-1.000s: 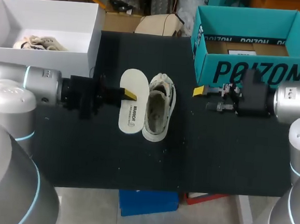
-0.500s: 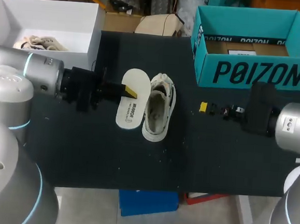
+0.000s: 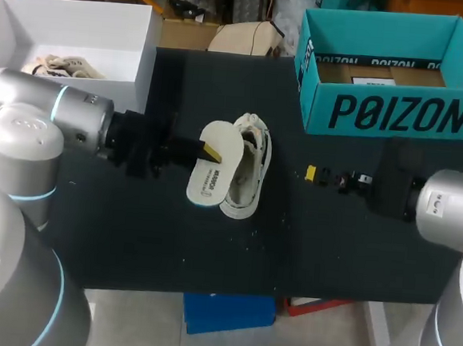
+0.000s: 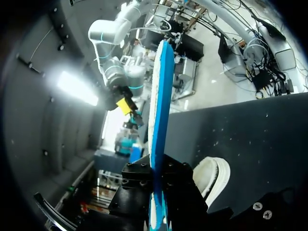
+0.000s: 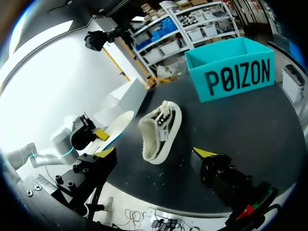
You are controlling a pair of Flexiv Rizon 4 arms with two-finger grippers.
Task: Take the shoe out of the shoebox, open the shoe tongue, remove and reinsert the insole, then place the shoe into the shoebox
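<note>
insole shifted onto shoe (left tool clamped), right tool pulled back

The worktop is matt black and faintly speckled. The shoe looks like cream woven cloth with a smooth pale sole. Against the shoe, the insole is smooth, white above and blue beneath. Beyond the shoe, the teal shoebox is matt cardboard.
</note>
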